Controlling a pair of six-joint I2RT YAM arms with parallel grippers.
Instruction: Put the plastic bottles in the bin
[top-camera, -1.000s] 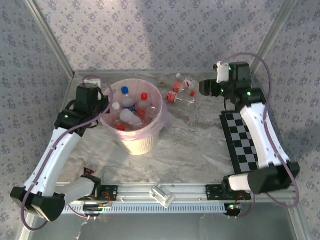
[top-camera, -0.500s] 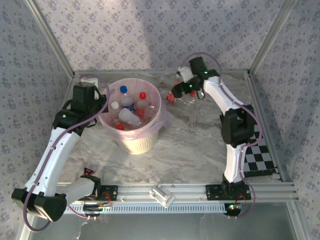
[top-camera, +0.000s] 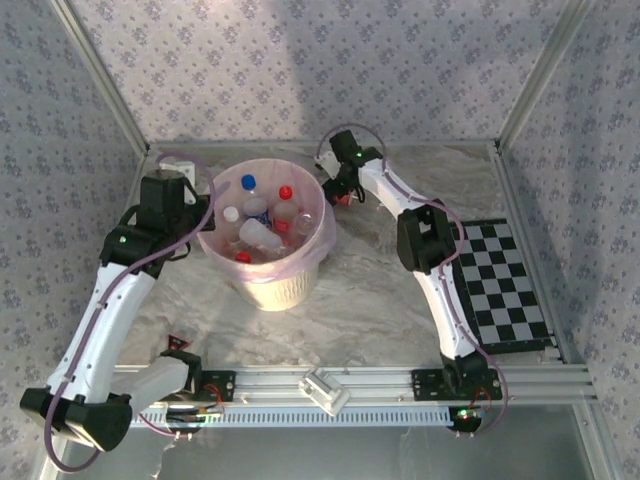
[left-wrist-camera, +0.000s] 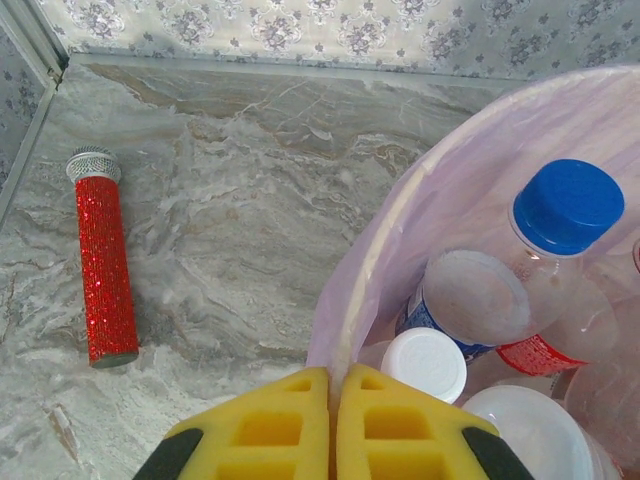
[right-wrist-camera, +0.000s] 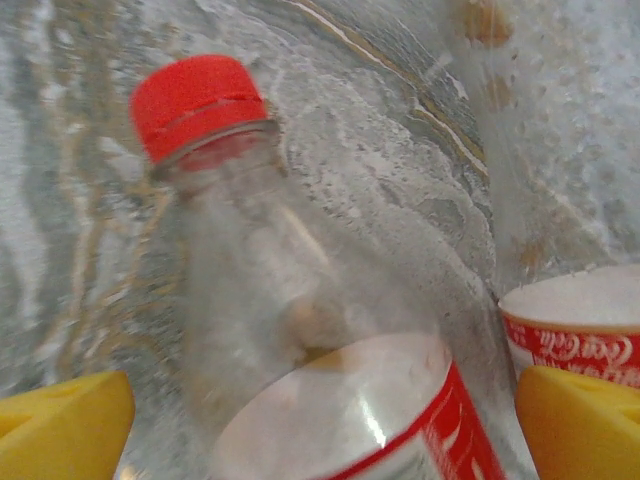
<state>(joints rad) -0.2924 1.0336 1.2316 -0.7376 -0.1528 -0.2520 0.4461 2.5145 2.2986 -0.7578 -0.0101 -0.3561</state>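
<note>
Right gripper (right-wrist-camera: 320, 425) now astride red-capped bottle (right-wrist-camera: 300, 300)

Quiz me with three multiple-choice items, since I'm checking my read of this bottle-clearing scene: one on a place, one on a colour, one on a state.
1. Where does the red microphone lie?
A) on the table, outside the bin
B) inside the bin
C) on the checkerboard mat

2. What colour is the cap of the bottle between the right fingers?
A) blue
B) white
C) red

3. How do the left fingers stand?
A) wide apart
B) shut on the bin's rim
C) shut on a bottle

Answers: 1 A, it lies on bare marble left of the bin's rim; 2 C, the right wrist view shows a red cap; 3 B, they hold the bin's rim between them.
</note>
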